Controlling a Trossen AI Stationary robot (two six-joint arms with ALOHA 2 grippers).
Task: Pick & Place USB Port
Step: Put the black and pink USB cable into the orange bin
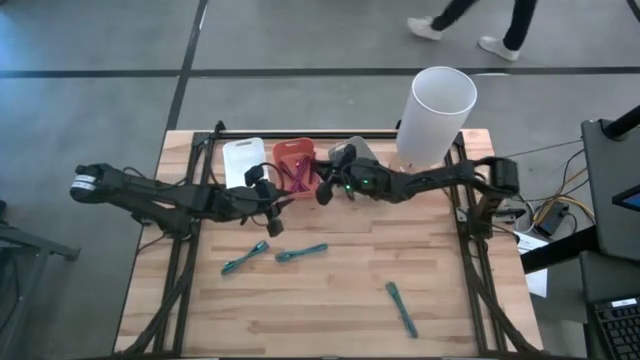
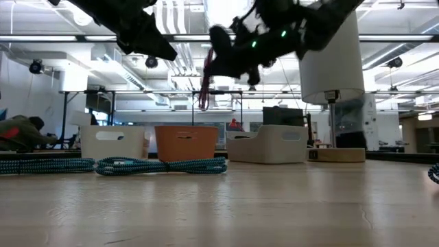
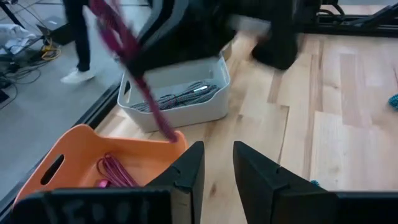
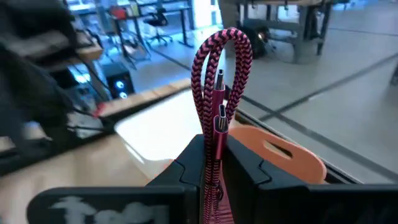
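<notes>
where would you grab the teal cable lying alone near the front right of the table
Take the teal cable at its middle, coming straight down from above. It lies flat as a slim folded bundle, slanted across the wooden table, with bare wood on both sides. Set the claw across its narrow width; the high view shows nothing crowding it.

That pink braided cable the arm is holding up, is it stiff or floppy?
Probably floppy: the pink cable folds into a loop above the right end effector and hangs limp below it in the low view. Likely light, since a narrow pinch holds it. The braid probably resists slipping.
</notes>
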